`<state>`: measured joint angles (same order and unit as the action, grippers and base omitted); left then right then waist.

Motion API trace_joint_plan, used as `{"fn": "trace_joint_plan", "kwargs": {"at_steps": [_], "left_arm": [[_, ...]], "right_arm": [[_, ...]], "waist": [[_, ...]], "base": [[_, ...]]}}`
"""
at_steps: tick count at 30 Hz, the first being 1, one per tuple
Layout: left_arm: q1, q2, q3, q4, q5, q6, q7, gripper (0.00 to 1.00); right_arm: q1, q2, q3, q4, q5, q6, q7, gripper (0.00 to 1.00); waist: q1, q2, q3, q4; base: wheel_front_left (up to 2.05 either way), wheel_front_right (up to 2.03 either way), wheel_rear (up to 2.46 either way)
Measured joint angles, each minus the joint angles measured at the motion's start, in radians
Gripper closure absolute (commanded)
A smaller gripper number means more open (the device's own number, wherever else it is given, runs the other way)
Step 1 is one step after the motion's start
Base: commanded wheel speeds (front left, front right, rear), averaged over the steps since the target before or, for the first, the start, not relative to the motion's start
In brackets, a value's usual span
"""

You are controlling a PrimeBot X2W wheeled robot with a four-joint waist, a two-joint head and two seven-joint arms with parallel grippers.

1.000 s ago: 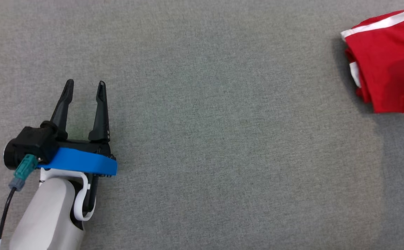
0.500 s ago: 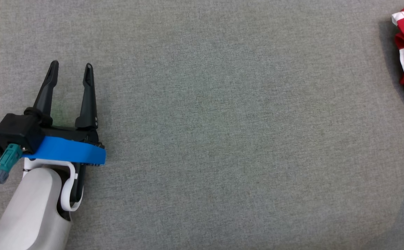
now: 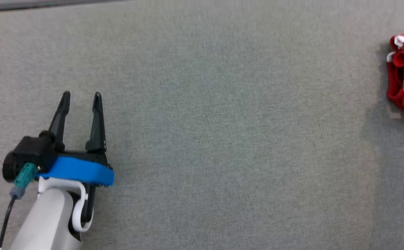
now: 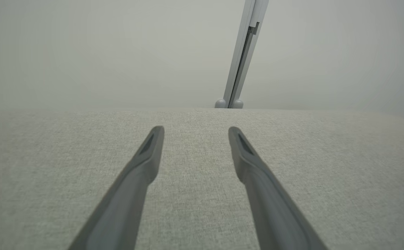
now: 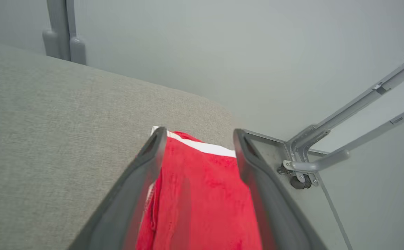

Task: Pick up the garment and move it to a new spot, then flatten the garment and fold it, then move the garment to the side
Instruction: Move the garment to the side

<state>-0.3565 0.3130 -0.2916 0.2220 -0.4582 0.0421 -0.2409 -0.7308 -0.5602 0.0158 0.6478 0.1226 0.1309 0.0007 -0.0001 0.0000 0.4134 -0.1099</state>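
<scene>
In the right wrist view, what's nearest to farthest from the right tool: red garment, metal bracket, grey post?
1. red garment, between the fingers of the right tool.
2. metal bracket, just to the right.
3. grey post, far upper left.

I am seeing the garment (image 3: 401, 93) showing bright red with white stripes along its edges. The surface (image 3: 222, 121) is showing a plain, heathered grey weave. The left gripper (image 3: 81, 94) is showing black jaws, a bright blue band (image 3: 77, 170) behind them, a teal plug (image 3: 25, 175) and a pale grey forearm (image 3: 45, 222). The right gripper (image 5: 198, 132) is showing dark grey jaws, tinged red on their inner faces.
</scene>
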Motion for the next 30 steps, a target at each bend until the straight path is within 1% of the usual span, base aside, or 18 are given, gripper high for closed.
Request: {"fn": "trace_joint_plan", "kwargs": {"at_steps": [2,4,6,9,10,15,19,23,26,30], "left_arm": [[0.026,-0.004,0.002,0.015,-0.007,0.001,-0.005,0.00],[0.056,-0.005,0.012,0.026,-0.010,0.002,-0.009,0.00],[0.089,-0.008,0.018,0.033,-0.012,0.011,-0.013,0.00],[0.139,-0.014,0.024,0.035,-0.017,0.014,-0.016,0.00],[0.175,-0.016,0.033,0.035,-0.022,0.021,-0.018,0.00],[0.224,-0.026,0.044,0.034,-0.026,0.029,-0.018,0.00],[0.260,-0.037,0.052,0.040,-0.036,0.036,-0.019,0.00],[0.295,-0.053,0.053,0.044,-0.036,0.041,-0.021,0.00],[0.312,-0.062,0.053,0.045,-0.036,0.044,-0.021,0.00],[0.318,-0.066,0.055,0.045,-0.034,0.045,-0.021,0.00]], "right_arm": [[0.039,0.043,0.008,-0.026,0.021,0.000,-0.022,0.00],[0.082,0.094,0.022,-0.055,0.068,0.000,-0.029,0.00],[0.132,0.122,0.047,-0.090,0.097,0.000,-0.033,0.00],[0.207,0.155,0.054,-0.152,0.137,0.000,-0.050,0.00],[0.266,0.196,0.058,-0.192,0.176,0.000,-0.056,0.00],[0.390,0.260,0.059,-0.276,0.190,0.000,-0.064,0.00],[0.471,0.333,0.060,-0.337,0.181,0.000,-0.114,0.00],[0.529,0.391,0.058,-0.349,0.158,0.000,-0.158,0.00],[0.555,0.418,0.056,-0.350,0.139,0.000,-0.162,0.00],[0.569,0.427,0.044,-0.360,0.124,0.000,-0.160,0.00]], "waist": [[0.0000,0.0000,-0.040,0.007],[-0.0001,0.0000,-0.077,0.008],[-0.0001,0.0000,-0.118,0.012],[-0.0002,0.0000,-0.179,0.019],[-0.0003,0.0000,-0.216,0.024],[-0.0003,0.0000,-0.286,0.038],[-0.0002,0.0000,-0.325,0.052],[0.0000,0.0000,-0.355,0.055],[-0.0001,0.0000,-0.375,0.055],[0.0000,0.0000,-0.384,0.056]], "base": [[0.00,0.00,0.00],[0.00,0.00,0.00],[0.00,0.00,0.00],[0.00,0.00,0.00],[0.00,0.00,0.00],[0.00,0.00,0.00],[0.00,0.00,0.00],[0.00,0.00,0.00],[0.00,0.00,0.00],[0.00,0.00,0.00]]}}
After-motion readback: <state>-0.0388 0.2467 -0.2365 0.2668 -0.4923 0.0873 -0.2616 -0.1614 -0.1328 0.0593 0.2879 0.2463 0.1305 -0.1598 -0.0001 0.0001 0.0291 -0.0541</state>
